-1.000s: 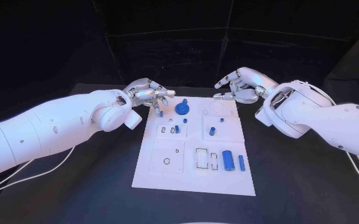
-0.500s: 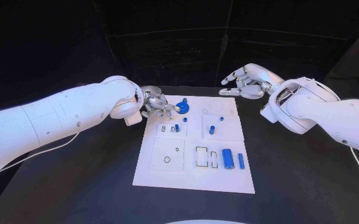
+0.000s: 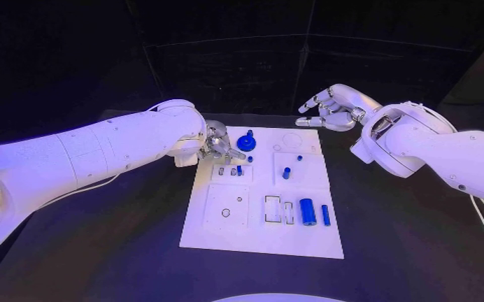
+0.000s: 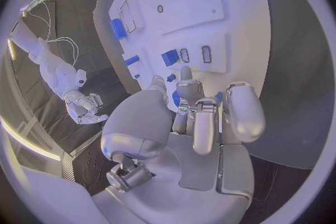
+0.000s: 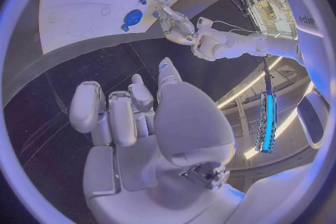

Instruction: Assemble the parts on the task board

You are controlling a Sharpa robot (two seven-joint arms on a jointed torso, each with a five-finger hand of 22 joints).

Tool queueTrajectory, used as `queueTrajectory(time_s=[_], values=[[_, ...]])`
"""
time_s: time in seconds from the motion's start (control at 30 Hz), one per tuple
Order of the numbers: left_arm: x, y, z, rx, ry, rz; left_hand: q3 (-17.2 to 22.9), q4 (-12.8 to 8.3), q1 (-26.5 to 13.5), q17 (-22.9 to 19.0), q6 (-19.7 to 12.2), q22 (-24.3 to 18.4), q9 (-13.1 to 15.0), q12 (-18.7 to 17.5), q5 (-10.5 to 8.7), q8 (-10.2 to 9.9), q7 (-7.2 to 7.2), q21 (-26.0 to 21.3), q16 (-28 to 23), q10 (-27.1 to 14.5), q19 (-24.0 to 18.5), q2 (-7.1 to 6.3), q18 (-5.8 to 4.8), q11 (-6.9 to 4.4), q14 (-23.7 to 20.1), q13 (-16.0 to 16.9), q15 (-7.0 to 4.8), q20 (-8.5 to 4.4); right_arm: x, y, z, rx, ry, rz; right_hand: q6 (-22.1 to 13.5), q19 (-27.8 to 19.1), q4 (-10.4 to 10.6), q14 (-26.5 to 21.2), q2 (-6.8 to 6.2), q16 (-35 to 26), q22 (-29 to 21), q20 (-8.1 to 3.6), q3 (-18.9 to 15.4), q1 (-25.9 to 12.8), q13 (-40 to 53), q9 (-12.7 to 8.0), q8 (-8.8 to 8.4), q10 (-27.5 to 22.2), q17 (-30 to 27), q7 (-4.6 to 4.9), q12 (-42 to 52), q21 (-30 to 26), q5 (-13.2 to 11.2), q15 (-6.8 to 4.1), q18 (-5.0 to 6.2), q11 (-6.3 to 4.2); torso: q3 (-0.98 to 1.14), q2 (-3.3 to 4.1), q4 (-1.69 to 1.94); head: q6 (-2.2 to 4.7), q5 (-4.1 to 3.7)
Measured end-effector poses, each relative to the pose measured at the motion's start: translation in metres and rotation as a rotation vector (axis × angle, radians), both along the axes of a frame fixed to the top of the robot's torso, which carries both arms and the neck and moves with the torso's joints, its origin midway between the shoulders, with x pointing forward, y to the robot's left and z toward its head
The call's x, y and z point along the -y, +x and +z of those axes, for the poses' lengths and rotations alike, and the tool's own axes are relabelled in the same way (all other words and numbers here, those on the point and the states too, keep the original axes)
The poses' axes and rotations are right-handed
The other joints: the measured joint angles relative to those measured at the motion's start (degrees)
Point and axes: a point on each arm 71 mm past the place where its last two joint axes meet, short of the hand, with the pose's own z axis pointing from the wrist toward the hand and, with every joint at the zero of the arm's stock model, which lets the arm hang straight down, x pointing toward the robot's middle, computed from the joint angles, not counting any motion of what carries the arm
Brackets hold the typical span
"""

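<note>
The white task board (image 3: 260,235) lies lengthwise before me. A round blue part (image 3: 246,143) stands near its far edge. My left hand (image 3: 217,146) is low over the board's far left corner, with its fingertips right beside that part. In the left wrist view the fingers (image 4: 203,115) lie close together, with blue showing behind them; whether they hold anything is hidden. A short blue peg (image 3: 287,173) stands mid-board. A thick blue cylinder (image 3: 306,212) and a thin one (image 3: 326,215) lie near the front right. My right hand (image 3: 328,110) hovers off the far right corner, fingers loosely apart and holding nothing.
The board (image 4: 196,5) has several small recesses, some holding little blue pieces (image 3: 239,170). Black table (image 3: 111,246) surrounds it on all sides. The right wrist view shows the board (image 5: 70,5), the round part (image 5: 132,17) and my left hand (image 5: 178,25).
My left arm has swung in and the hand has dropped low over the board's far left, next to the round blue part. My right hand has barely moved.
</note>
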Motion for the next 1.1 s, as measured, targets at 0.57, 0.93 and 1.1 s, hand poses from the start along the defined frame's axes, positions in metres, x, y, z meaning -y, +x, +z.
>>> queueTrajectory(time_s=[0.57,0.93,1.1], values=[[0.018,-0.002,-0.003,-0.023,0.058,-0.046,-0.5,0.2,0.3,0.0,-0.7,0.3,1.0,0.7,0.0,0.8,-0.1,0.0,0.2,0.0,0.0,0.27,0.0,0.0,0.0,0.4,0.0,0.0,-0.004,0.003,-0.002,-0.019,-0.008,-0.001,0.0,0.0,0.1,0.1,0.46,-0.2,-0.2,0.0,-0.6,0.5,-0.1,-0.1,0.18,0.0,-0.1,0.0,0.0,-0.2,1.2,-0.09,0.0,0.0,-0.07,0.07,0.04,-0.42,-0.02],[0.023,-0.003,-0.004,-0.034,0.068,-0.062,-0.5,0.2,0.5,0.0,-0.8,0.3,1.4,0.7,0.0,1.2,0.0,0.0,0.2,0.0,0.0,0.53,0.0,0.0,0.0,0.4,0.0,0.01,-0.007,0.005,-0.004,-0.03,-0.014,0.0,0.0,0.0,0.5,0.1,0.68,-0.5,-0.4,0.0,-1.0,0.7,-0.3,-0.1,0.52,0.0,-0.2,0.0,0.0,-0.5,2.2,-0.09,-0.01,0.0,-0.07,0.1,0.06,-0.71,-0.05],[0.024,-0.002,-0.004,-0.041,0.072,-0.067,-0.7,0.0,0.8,0.0,-1.2,0.4,1.6,0.7,0.0,1.4,0.0,0.0,0.2,-0.2,0.0,0.83,0.0,-0.2,0.0,0.4,0.01,0.01,-0.008,0.006,-0.004,-0.033,-0.015,0.001,0.0,0.0,0.5,0.1,0.68,-0.5,-0.5,0.0,-1.2,0.7,-0.4,-0.1,0.52,0.0,-0.3,0.0,0.0,-0.6,2.5,-0.09,-0.01,0.0,-0.07,0.09,0.07,-0.87,-0.13]])
